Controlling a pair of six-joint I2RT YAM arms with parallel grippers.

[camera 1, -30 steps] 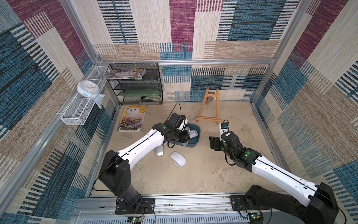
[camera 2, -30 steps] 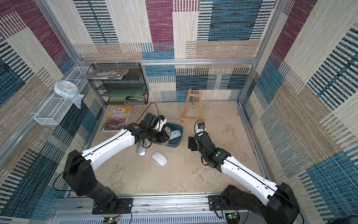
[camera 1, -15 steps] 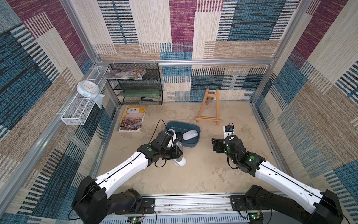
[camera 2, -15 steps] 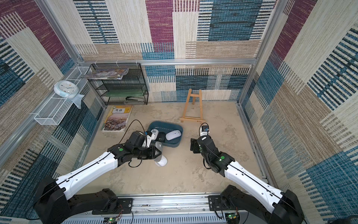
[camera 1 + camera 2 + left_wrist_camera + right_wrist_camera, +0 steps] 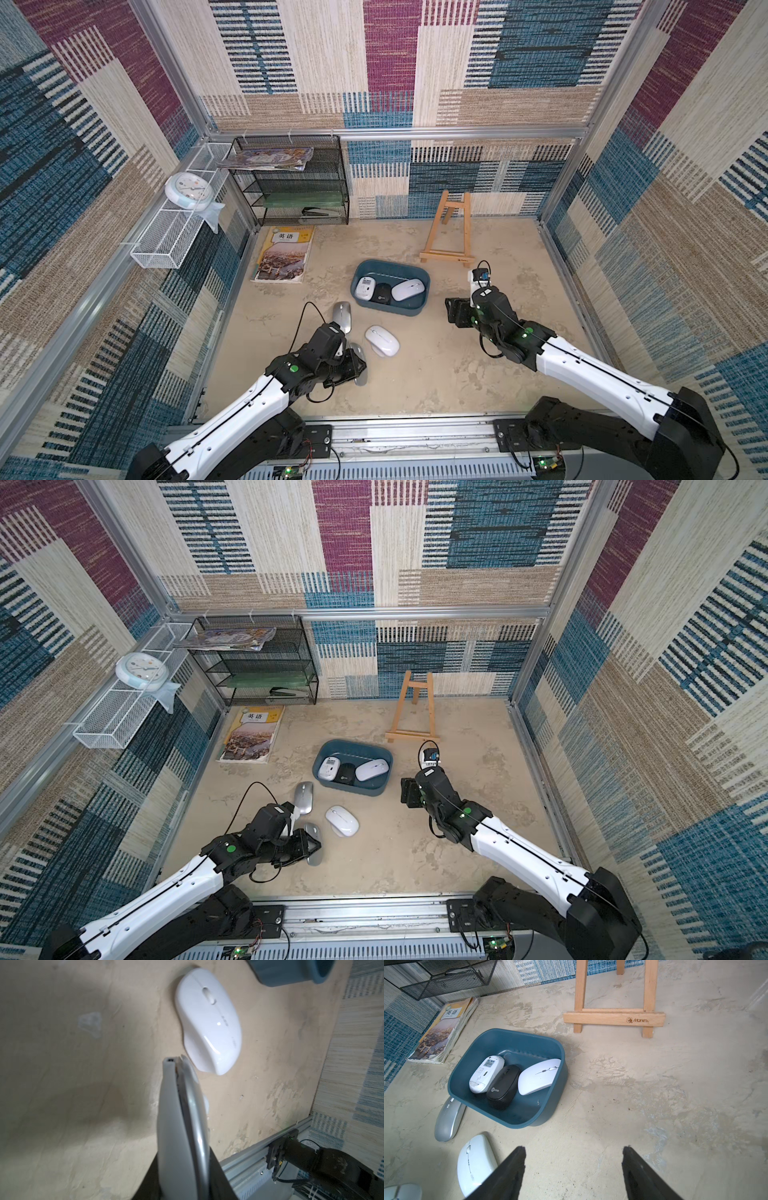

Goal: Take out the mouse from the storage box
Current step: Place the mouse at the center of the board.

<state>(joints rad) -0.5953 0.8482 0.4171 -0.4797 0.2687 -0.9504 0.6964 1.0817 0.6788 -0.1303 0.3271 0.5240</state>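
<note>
- On the table in front of the storage box, the left gripper is clamped on a slim silver mouse, held up on its edge. I can't tell if it's touching down yet. If the jaws let go like that, I'd guess it flops over and maybe smacks the white mouse just beside it.
- That landing spot is getting crowded too: another silver mouse lies right by the box's near corner, so a sloppy drop could pile things up.
- Three mice are in the box: a flipped white one, a black one and a flat white one. They're packed side by side, with the black one squeezed in the middle. Fingers going for it probably have no gap, so they'd shove the neighbours or pinch two at once.
- The flat white one leans near the wall, so a finger could catch the rim and drag the whole tub, which looks light.
- The right gripper hangs wide apart and empty beside the box. If both arms head in together, they could clash over it.
</note>
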